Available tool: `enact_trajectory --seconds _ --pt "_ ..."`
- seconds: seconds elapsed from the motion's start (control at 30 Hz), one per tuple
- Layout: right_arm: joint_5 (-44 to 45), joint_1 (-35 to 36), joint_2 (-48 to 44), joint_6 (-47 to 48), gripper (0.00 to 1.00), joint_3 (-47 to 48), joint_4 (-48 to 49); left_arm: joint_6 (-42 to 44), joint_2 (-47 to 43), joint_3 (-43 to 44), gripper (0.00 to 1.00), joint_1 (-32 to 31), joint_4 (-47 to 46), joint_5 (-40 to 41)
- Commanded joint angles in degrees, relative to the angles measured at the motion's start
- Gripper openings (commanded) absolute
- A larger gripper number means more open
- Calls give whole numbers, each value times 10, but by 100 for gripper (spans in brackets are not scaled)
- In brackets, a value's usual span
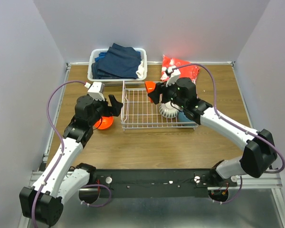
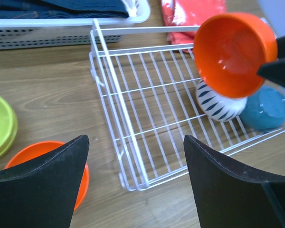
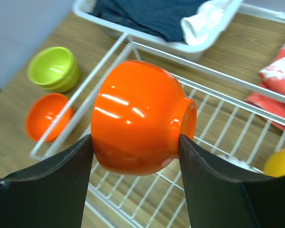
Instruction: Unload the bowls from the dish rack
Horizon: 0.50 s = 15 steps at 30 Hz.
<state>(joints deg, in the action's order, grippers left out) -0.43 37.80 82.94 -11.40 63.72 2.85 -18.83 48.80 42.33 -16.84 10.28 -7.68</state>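
Observation:
The white wire dish rack [image 1: 141, 113] sits mid-table. My right gripper [image 1: 154, 94] is shut on a red-orange bowl [image 1: 150, 87], tipped on its side and held above the rack's far part; in the right wrist view the bowl [image 3: 137, 116] is pinched between both fingers [image 3: 61, 175]. A white dark-striped bowl [image 1: 167, 110] and a teal bowl [image 1: 184, 117] lie in the rack's right end, and a yellow-orange bowl [image 3: 280, 162] shows there too. Two stacked lime green bowls [image 2: 0, 124] and another red-orange bowl [image 1: 104, 123] rest on the table left of the rack. My left gripper [image 1: 115, 105] hangs open beside the rack's left edge, holding nothing.
A white plastic tub [image 1: 93, 66] of dark blue clothes stands behind the rack. A red-and-white bag [image 1: 180, 69] lies at the back right. Grey walls enclose the table on three sides.

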Motion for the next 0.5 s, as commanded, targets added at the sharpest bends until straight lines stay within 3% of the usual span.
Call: enact_trajectory --seconds 0.0,0.47 --pt "-106 -10 -51 -99 47 -36 103 -78 24 0 90 3 -82 -58" --pt "-241 -14 -62 -274 47 -129 312 -161 104 3 83 -46 -221 -55"
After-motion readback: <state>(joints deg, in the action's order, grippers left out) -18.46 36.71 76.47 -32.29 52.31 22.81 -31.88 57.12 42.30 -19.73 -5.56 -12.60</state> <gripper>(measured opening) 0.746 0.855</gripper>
